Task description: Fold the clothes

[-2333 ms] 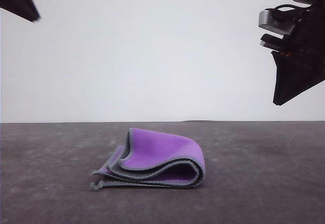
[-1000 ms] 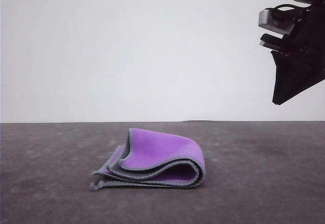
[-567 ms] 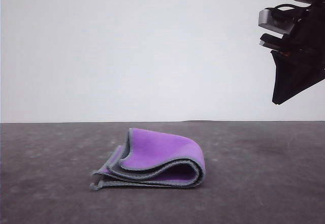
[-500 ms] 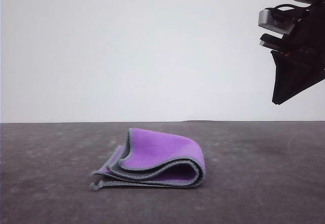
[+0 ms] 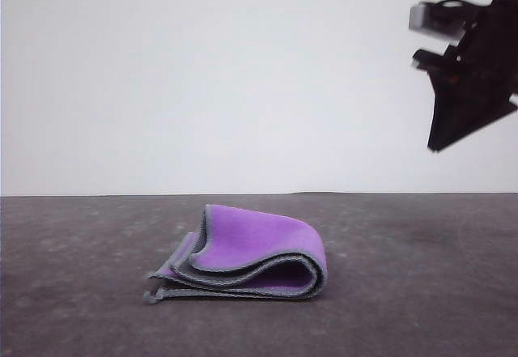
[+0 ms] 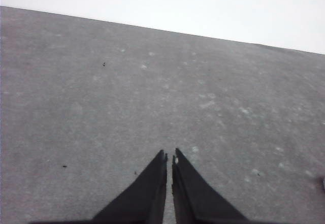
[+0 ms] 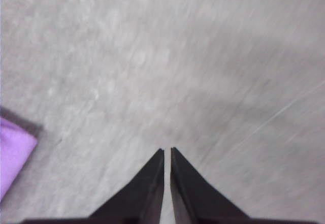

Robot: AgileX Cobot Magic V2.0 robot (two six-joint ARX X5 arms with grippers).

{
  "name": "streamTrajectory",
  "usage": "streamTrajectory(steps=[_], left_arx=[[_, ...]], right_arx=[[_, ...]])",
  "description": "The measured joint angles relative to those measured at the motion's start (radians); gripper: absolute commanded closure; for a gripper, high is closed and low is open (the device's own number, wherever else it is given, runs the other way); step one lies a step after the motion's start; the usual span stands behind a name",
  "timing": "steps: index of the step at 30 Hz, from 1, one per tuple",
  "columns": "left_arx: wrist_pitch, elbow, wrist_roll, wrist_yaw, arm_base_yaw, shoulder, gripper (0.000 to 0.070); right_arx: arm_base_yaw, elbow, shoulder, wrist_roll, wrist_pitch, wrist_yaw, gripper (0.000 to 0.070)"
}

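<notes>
Now the right tool sits a little higher and further left than half a second ago, blurred, high at the right; the cloth has not shifted. It lies folded in layers on the grey table, near the middle, purple face out, long axis left to right, rounded fold to the right, loose grey-edged ends to the left. Both tools, the left tool included, are pinched to a hairline gap, holding nothing. No writing is visible.
</notes>
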Motion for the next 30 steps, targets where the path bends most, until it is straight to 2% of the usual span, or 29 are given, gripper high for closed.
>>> streamTrajectory(steps=[5, 10, 15, 21, 25, 30], left_arx=[[0.0, 0.0, 0.0, 0.0, 0.0, 0.0, 0.0696], [0.0, 0.0, 0.0, 0.0, 0.0, 0.0, 0.0696], [0.0, 0.0, 0.0, 0.0, 0.0, 0.0, 0.0696], [0.0, 0.0, 0.0, 0.0, 0.0, 0.0, 0.0696], [0.0, 0.0, 0.0, 0.0, 0.0, 0.0, 0.0696], [0.0, 0.0, 0.0, 0.0, 0.0, 0.0, 0.0696]], right_arx=[[-0.038, 0.0, -0.16, -0.058, 0.06, 0.01, 0.0683], [-0.137, -0.061, -0.311, -0.071, 0.134, 0.012, 0.0683], [-0.218, -0.247, -0.478, -0.069, 0.237, 0.018, 0.0683], [-0.245, -0.548, -0.726, -0.056, 0.382, 0.037, 0.0683], [-0.245, -0.736, -0.919, -0.047, 0.415, 0.067, 0.0683], [-0.245, -0.883, -1.146, -0.046, 0.406, 0.068, 0.0683]])
